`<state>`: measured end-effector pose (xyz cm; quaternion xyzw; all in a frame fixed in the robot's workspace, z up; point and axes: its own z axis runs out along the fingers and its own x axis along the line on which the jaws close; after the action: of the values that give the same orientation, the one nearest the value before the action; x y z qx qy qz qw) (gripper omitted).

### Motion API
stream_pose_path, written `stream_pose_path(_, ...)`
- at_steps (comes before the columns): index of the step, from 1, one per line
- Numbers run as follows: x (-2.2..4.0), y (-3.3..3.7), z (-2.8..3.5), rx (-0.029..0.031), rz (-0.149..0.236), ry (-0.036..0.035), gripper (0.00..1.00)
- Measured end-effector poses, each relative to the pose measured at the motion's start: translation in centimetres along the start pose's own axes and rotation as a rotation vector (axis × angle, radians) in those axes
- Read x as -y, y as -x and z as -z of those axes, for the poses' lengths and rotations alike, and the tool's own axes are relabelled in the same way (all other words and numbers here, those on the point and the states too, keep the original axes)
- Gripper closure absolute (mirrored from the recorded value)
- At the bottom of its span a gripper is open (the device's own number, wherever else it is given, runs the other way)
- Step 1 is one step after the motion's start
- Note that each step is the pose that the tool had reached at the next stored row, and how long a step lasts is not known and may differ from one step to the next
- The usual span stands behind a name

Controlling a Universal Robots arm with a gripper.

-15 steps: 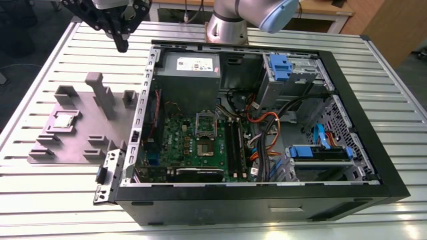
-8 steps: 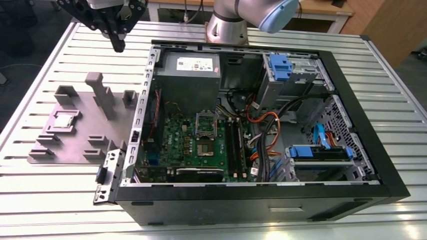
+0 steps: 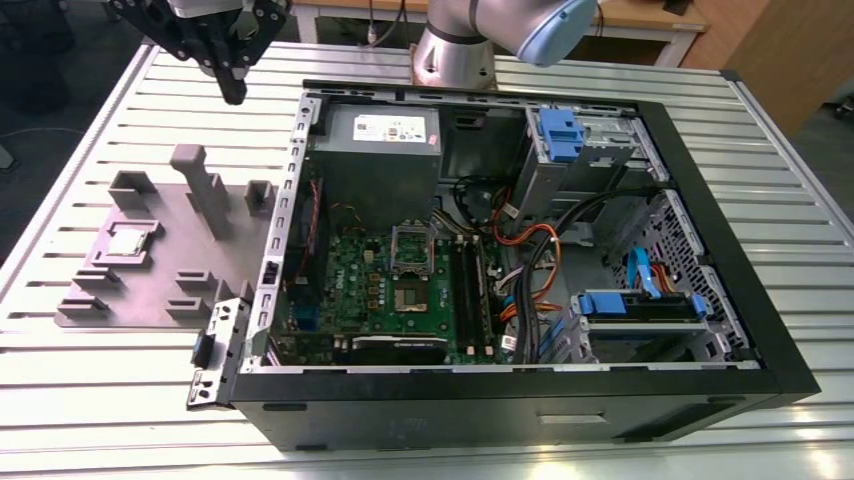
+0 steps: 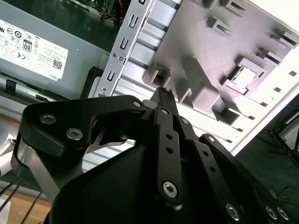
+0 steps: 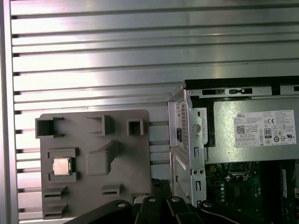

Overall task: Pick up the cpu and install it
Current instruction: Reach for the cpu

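Nothing of the task looks done yet. The black jointed hand [image 3: 235, 88] hangs empty, its fingers drawn together on nothing, high over the ribbed aluminium worktop [image 3: 120, 400]. The small square silvery-grey cpu [image 3: 130, 243] lies well below the hand and apart from it. It sits in a pocket of the grey moulded holder plate [image 3: 160, 300]. Also below the hand, beside that plate, is the green motherboard [image 3: 360, 300] inside the open black computer case [image 3: 534, 410]. Pickup and installing are both left to do.
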<state>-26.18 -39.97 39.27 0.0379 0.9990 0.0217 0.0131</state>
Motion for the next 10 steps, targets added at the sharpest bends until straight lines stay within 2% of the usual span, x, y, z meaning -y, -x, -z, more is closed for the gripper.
stream_pose_path(10, 0.03, -0.35, 0.01, 0.0000, 0.000, 0.0000, 0.89)
